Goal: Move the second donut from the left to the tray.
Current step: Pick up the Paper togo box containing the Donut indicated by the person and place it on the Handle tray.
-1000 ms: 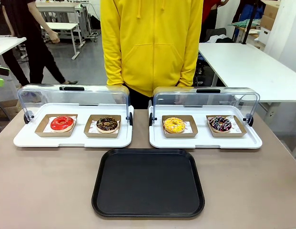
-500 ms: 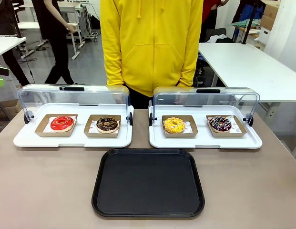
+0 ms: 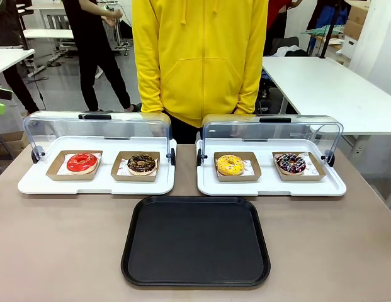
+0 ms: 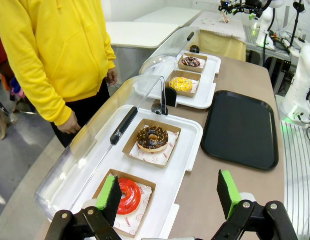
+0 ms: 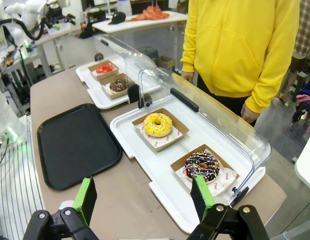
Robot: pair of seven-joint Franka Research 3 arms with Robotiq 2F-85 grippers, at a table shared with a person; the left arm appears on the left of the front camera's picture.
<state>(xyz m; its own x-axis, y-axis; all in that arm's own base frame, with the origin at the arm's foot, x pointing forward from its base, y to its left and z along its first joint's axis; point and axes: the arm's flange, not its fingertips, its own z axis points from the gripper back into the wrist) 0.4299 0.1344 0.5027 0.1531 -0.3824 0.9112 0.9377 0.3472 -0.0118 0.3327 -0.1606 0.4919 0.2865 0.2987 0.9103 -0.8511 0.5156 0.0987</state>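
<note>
The second donut from the left (image 3: 141, 163) is dark chocolate-glazed with light sprinkles. It sits in a brown cardboard holder on the left white tray, also seen as the chocolate donut (image 4: 152, 138) and, far off, the same donut (image 5: 119, 84). The black tray (image 3: 196, 241) lies bare at the table's front middle; the tray (image 4: 240, 129) and tray (image 5: 75, 142) show in both wrist views. My left gripper (image 4: 168, 191) hangs open high above the red donut's end of the table. My right gripper (image 5: 143, 196) is open too, above the table's right end. Both hold nothing.
A red-glazed donut (image 3: 82, 162) shares the left white tray (image 3: 96, 184). The right white tray (image 3: 271, 187) holds a yellow donut (image 3: 230, 165) and a multicoloured-sprinkle donut (image 3: 290, 163). Both clear lids stand raised behind. A person in a yellow hoodie (image 3: 200, 60) stands at the far edge.
Nothing on the table has moved. Only a person in the background has walked to the right.
</note>
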